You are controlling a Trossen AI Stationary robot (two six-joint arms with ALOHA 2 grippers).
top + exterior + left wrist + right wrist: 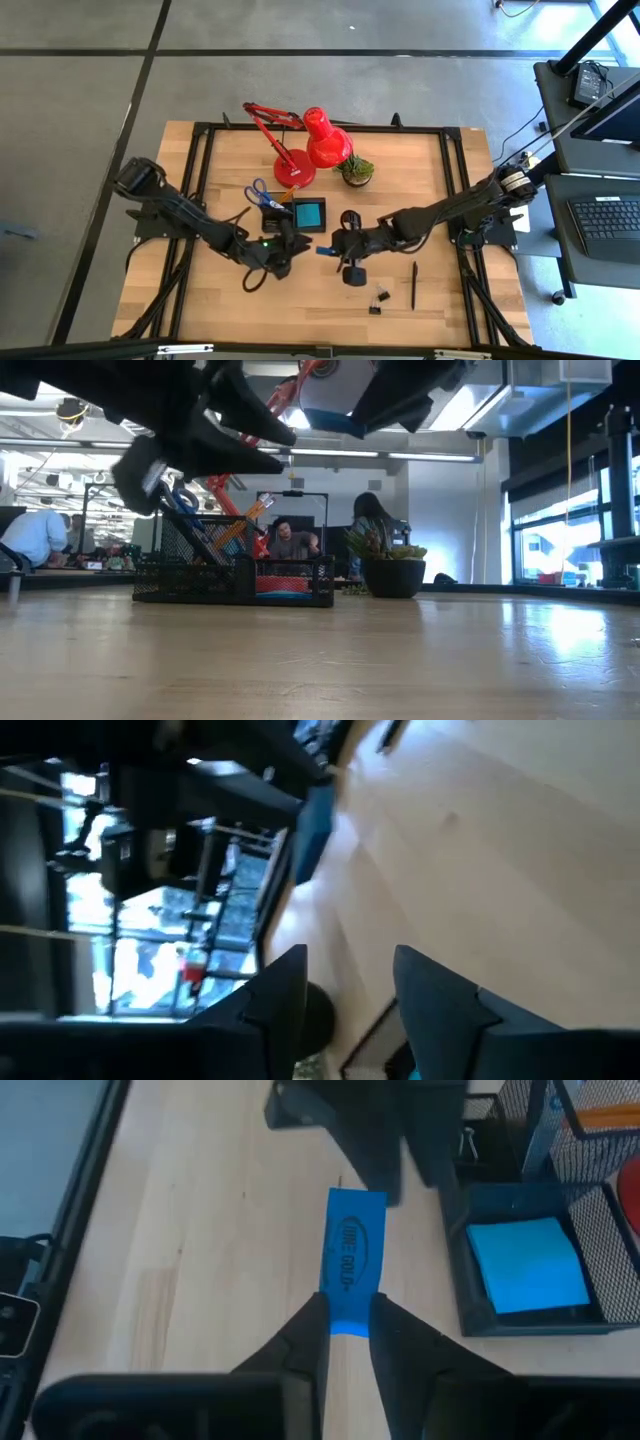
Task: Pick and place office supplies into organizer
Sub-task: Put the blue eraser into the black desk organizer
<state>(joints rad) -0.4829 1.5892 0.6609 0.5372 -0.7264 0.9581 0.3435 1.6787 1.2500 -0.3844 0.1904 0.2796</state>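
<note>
A small blue eraser (355,1255) with dark print sticks out ahead of my right gripper (348,1315), which is shut on it above the table's middle (330,250). Just left of it, my left gripper (350,970) stands open with nothing between its fingers, near the organizer's front (288,243). The black mesh organizer (290,212) stands on the table and holds a blue note pad (528,1265), blue-handled scissors (260,192) and orange pencils. A black pen (414,284) and black binder clips (378,297) lie on the wood toward the near right. My right gripper pinches the eraser's near end (348,1302) between its two fingers. The fingers come slanting down from the table's right side and lie along the eraser, whose printed face is up. The rest of the eraser juts forward past the fingertips, clear of the table.
A red desk lamp (310,145) and a small potted plant (356,168) stand behind the organizer at the far middle. The left arm's dark fingers (370,1130) are close in front of the eraser. Bare wood lies toward the near left.
</note>
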